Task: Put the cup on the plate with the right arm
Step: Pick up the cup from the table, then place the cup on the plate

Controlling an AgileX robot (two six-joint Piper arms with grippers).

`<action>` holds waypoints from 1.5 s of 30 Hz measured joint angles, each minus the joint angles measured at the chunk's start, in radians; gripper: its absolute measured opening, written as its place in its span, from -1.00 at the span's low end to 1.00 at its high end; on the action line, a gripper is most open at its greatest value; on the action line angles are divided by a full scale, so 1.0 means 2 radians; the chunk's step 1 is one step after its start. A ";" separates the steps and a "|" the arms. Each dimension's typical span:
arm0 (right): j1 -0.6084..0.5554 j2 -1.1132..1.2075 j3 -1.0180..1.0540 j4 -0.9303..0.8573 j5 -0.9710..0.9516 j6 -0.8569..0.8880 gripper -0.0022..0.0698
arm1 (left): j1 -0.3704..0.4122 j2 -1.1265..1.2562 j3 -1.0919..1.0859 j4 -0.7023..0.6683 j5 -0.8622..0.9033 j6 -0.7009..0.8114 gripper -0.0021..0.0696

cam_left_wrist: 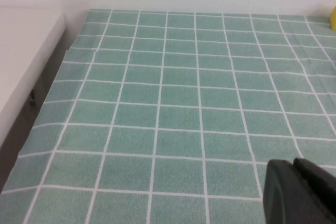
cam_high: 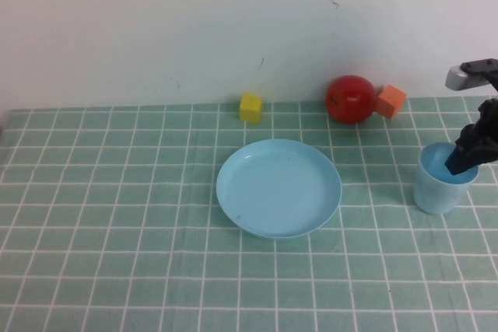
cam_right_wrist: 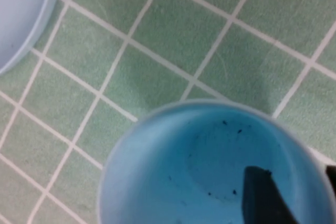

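Cup (cam_high: pixel 441 186): a small light blue tumbler, upright on the green checked tablecloth (cam_high: pixel 117 215) at the far right of the table, well apart from the plate.
Cup interior: in the right wrist view the cup (cam_right_wrist: pixel 210 161) opens toward the camera, with a few dark specks on its bottom.
Right gripper (cam_high: pixel 467 157): at the right edge of the scene, directly over the cup, tilted down to its rim. One dark fingertip (cam_right_wrist: pixel 262 198) reaches inside the cup; the other shows only as a sliver at the picture's edge past the rim, so the fingers seem to straddle the wall. Whether they press on it cannot be told.
Plate (cam_high: pixel 278 187): a round, shallow light blue plate at the middle of the table, to the left of the cup. Its rim (cam_right_wrist: pixel 31 24) shows in a corner of the right wrist view.
Left gripper (cam_left_wrist: pixel 302 192): low over bare tablecloth on the left side; only a dark tip shows, so its opening cannot be told.
Red ball (cam_high: pixel 351 99): against the far wall, beyond the plate and to its right.
Orange cube (cam_high: pixel 391 101): just right of the ball, touching or nearly so.
Yellow cube (cam_high: pixel 250 106): by the far wall, beyond the plate.
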 joint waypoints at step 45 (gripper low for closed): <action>0.260 0.089 -0.235 -0.093 -0.004 0.072 -0.05 | 0.000 0.000 0.000 0.000 0.000 0.000 -0.95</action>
